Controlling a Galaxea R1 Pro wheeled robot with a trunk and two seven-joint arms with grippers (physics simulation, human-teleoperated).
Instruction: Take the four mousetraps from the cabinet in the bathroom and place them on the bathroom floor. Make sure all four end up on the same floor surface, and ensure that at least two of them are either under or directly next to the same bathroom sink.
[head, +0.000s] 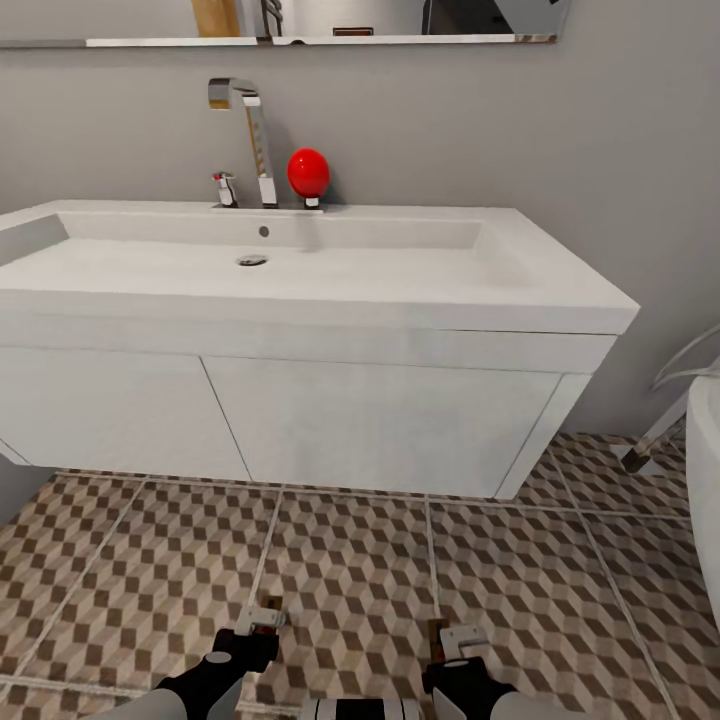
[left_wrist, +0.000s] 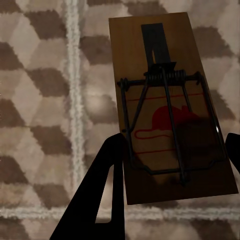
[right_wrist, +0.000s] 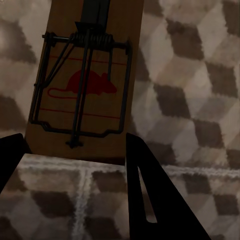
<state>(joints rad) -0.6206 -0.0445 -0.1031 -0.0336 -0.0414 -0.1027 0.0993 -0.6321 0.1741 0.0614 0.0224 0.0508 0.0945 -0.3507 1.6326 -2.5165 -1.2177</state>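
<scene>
The white bathroom sink (head: 300, 265) on its two-door vanity stands straight ahead over the cube-patterned bathroom floor (head: 350, 580). Low in the head view, my left gripper (head: 262, 622) and right gripper (head: 455, 640) hang above the tiles in front of the vanity. The left wrist view has a brown mousetrap (left_wrist: 170, 110) with a red mouse print, and the left gripper (left_wrist: 172, 165) is shut on it between black fingers (left_wrist: 107, 185). A second mousetrap (right_wrist: 85, 80) sits in the right gripper (right_wrist: 75, 155), shut between its fingers (right_wrist: 145, 185). The cabinet is in view.
A tall chrome tap (head: 258, 130) and a red round object (head: 308, 172) stand at the back of the basin. The white bathtub rim (head: 705, 470) and a slanted metal leg (head: 655, 435) close off the right side. A grey wall lies behind.
</scene>
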